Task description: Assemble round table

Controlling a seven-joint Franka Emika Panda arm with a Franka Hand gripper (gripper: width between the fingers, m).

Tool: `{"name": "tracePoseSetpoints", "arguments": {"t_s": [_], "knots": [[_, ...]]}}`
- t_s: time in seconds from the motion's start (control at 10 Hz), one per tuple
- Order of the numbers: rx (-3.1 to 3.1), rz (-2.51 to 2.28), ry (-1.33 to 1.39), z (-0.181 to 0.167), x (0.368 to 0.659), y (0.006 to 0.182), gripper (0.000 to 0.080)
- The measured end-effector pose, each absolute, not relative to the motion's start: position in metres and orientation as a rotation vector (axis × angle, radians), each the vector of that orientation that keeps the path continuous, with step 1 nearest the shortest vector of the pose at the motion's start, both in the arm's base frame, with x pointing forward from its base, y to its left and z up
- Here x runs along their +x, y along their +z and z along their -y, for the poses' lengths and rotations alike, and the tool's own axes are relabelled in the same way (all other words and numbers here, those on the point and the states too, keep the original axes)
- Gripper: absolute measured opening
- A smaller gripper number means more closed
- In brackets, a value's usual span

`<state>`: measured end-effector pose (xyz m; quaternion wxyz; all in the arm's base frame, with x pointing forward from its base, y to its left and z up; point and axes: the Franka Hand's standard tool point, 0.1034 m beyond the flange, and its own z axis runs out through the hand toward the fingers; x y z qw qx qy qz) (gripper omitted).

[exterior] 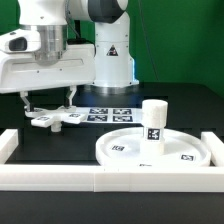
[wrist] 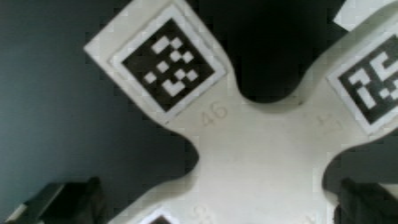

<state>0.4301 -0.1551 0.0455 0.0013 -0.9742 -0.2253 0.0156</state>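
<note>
I have the jaws spread wide and holding nothing. In the wrist view one dark fingertip point(wrist: 61, 200) shows on each side of the cross-shaped foot point(wrist: 240, 150), with the foot's hub between the two tips. I cannot tell whether either tip touches the plastic. The foot stands on its short peg on the dark worktop point(exterior: 185, 105), and two of its tagged arms fan out from the hub, with their black-and-white squares facing up.

Above the foot, the hand point(exterior: 40, 65) points straight down and hangs low, with its fingers reaching down to the foot. The arm point(exterior: 60, 12) rises out of the top of the exterior view. Its white base point(exterior: 112, 55) stands behind the foot, toward the exterior view's right.

Just beside the foot, on the exterior view's right, the marker board point(exterior: 110, 113) lies flat. Farther from the foot on that same side and nearer the camera sits the round disc point(exterior: 172, 142), rim up, well apart from the foot. The post point(exterior: 153, 118) stands upright on the disc near its middle, with a tag on its side facing the camera.

The white straight-walled frame point(exterior: 60, 178) runs along the near edge of the worktop in front of the foot. It turns up the exterior view's left side past the foot.
</note>
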Motion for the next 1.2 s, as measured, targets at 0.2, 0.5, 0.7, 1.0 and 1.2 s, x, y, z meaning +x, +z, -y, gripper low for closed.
{"name": "tracePoseSetpoints", "arguments": {"t_s": [0.2, 0.5, 0.7, 1.0, 1.2], "knots": [[-3.062, 0.691, 0.050, 0.150, 0.432, 0.045, 0.0649], [-3.065, 0.685, 0.058, 0.149, 0.430, 0.040, 0.0649], [-3.065, 0.685, 0.069, 0.149, 0.427, 0.034, 0.0649], [-3.063, 0.686, 0.075, 0.149, 0.426, 0.032, 0.0649], [-3.061, 0.686, 0.084, 0.149, 0.424, 0.030, 0.0649]]}}
